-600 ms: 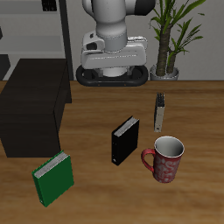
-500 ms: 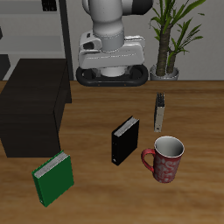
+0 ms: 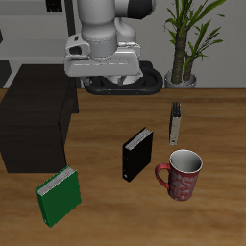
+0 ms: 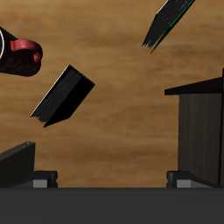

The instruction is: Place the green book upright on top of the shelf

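Observation:
The green book (image 3: 59, 195) stands upright near the table's front edge, in front of the shelf (image 3: 36, 117), a large dark cabinet with a flat, bare top. My gripper (image 3: 104, 73) hangs high above the back of the table, beside the shelf's far corner and far from the book. In the wrist view the gripper (image 4: 112, 180) has its fingers (image 4: 42, 178) wide apart with nothing between them. That view also shows the green book (image 4: 171, 21) and the shelf (image 4: 203, 122).
A black book (image 3: 137, 154) stands at the table's middle, also in the wrist view (image 4: 63, 94). A red patterned mug (image 3: 182, 175) is beside it. A thin grey-brown book (image 3: 175, 123) stands farther back. A potted plant (image 3: 185, 43) is at the back.
The arm has swung sideways toward the shelf's side of the table. The books and the mug have not moved.

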Motion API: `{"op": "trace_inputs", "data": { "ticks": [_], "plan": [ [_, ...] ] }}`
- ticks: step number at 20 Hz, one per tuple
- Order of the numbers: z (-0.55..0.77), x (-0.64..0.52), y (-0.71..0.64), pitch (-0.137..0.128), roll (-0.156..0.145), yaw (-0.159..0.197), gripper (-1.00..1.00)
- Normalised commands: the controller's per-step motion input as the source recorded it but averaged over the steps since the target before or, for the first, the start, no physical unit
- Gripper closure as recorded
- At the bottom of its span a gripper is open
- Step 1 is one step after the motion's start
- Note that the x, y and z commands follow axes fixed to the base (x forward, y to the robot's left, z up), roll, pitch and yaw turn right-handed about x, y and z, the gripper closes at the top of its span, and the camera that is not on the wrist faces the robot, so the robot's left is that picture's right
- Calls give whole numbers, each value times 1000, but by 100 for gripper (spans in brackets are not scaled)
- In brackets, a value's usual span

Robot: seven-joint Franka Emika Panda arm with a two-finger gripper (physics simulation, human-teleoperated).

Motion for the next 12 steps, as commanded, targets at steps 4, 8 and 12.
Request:
{"op": "trace_inputs", "data": {
  "ticks": [4, 8, 12],
  "plan": [
    [76, 270, -405, 24, -23, -38, -100],
    [143, 251, -362, -28, 3, 14, -100],
    [70, 301, -434, -40, -20, -6, -100]
  ]
}}
